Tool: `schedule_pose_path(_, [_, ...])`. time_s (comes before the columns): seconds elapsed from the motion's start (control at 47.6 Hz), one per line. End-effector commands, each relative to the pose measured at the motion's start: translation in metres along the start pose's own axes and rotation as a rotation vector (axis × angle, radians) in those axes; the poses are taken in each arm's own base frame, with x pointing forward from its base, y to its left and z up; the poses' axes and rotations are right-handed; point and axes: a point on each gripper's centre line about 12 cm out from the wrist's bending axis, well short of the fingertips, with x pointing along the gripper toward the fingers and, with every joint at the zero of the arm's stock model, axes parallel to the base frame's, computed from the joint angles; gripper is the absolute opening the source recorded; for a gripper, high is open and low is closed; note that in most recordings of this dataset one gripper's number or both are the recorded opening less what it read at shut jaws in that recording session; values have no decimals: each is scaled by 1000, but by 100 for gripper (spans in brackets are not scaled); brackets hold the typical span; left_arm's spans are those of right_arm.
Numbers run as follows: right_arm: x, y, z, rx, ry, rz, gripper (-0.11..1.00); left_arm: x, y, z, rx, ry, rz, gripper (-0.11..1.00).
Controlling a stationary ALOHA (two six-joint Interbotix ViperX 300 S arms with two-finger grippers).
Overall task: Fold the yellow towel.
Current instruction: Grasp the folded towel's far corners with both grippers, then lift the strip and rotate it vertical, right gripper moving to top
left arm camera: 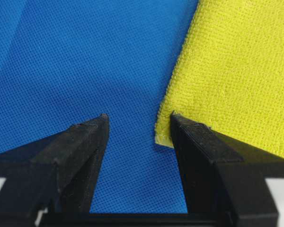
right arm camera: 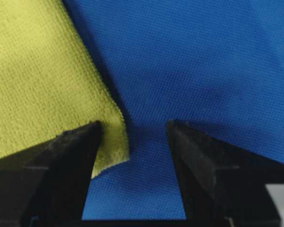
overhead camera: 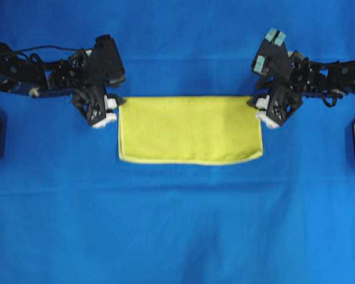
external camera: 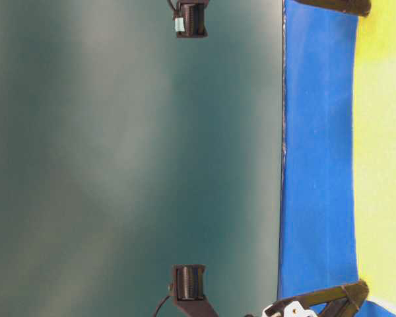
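Towel (overhead camera: 189, 130) lay folded on blue cloth (overhead camera: 177, 225).
Left gripper (left arm camera: 138, 124) and right gripper (right arm camera: 132, 126) gaped open at its upper corners, holding nothing.

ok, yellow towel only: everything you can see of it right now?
The yellow towel is a bright yellow-green microfibre cloth with a fine woven texture and a thin paler hem. It lies flat as a wide rectangle on the blue cloth, apparently already folded once. The left gripper and right gripper sit at its two upper corners, jaws open; in the wrist views one finger of each overlaps a corner, and neither has closed on it.
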Motion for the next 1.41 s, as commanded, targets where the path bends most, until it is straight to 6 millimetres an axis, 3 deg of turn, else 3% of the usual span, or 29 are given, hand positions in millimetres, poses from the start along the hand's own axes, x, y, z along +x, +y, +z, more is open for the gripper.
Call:
schedule_pose_path(0.0, [1, 0, 7, 1, -21, 2, 61, -2, 2, 3, -5, -20, 6, 51])
schedule_pose_path(0.168, [1, 1, 7, 0, -20, 3, 60, -1, 1, 1, -2, -8, 2, 50])
schedule_pose_path(0.273, [1, 3, 6, -9, -14, 8, 54, 0, -5, 1, 16, 6, -10, 49])
schedule_pose_path(0.357, [1, 7, 4, -20, -11, 14, 35, 0, -11, 1, 37, 20, -23, 42])
schedule_pose_path(0.483, [0, 10, 3, -29, -7, 21, 2, 1, -16, -1, 71, 44, -35, 16])
schedule_pose_path(0.567, [0, 10, 3, -26, -1, 18, 2, 1, -16, -2, 74, 58, -35, 2])
schedule_pose_path(0.861, [-8, 10, 11, -13, -24, 18, 2, -10, -16, 10, 82, 35, -36, 2])
schedule_pose_path(1.155, [-72, 12, 49, -5, -154, 12, 2, -67, -25, 58, 95, -86, -59, 2])
schedule_pose_path(1.387, [-113, 12, 58, -2, -220, 12, 2, -109, -43, 78, 132, -203, -111, 2])
